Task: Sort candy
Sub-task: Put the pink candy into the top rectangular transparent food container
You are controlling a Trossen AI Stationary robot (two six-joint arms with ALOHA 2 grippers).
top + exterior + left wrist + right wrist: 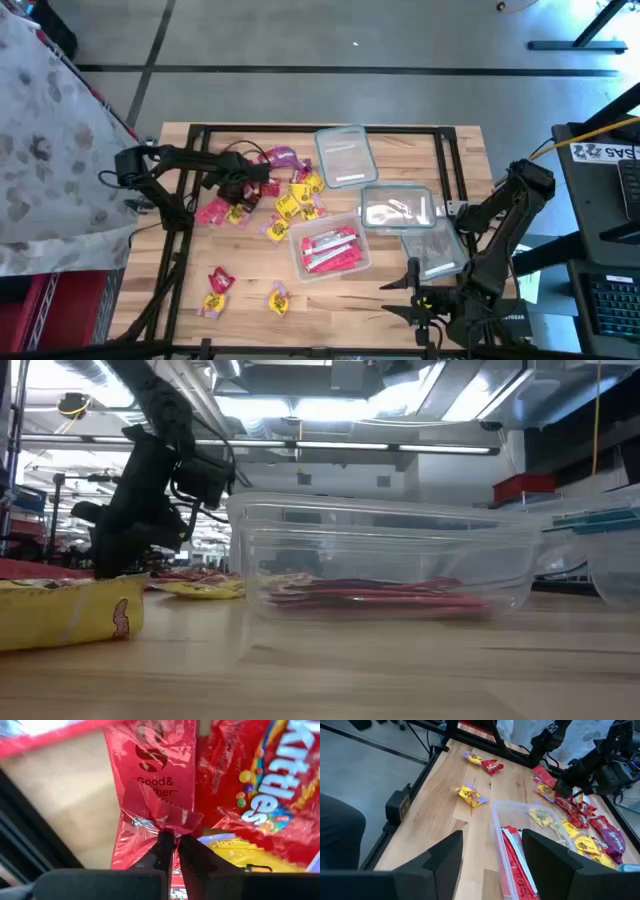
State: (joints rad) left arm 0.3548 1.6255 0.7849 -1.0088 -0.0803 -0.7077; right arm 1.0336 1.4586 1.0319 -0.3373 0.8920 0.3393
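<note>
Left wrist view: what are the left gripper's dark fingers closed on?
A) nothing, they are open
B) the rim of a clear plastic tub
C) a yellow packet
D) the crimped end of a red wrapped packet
D: the left gripper pinches the crimped end of the red wrapped packet; in the high view it sits over the candy pile.
</note>
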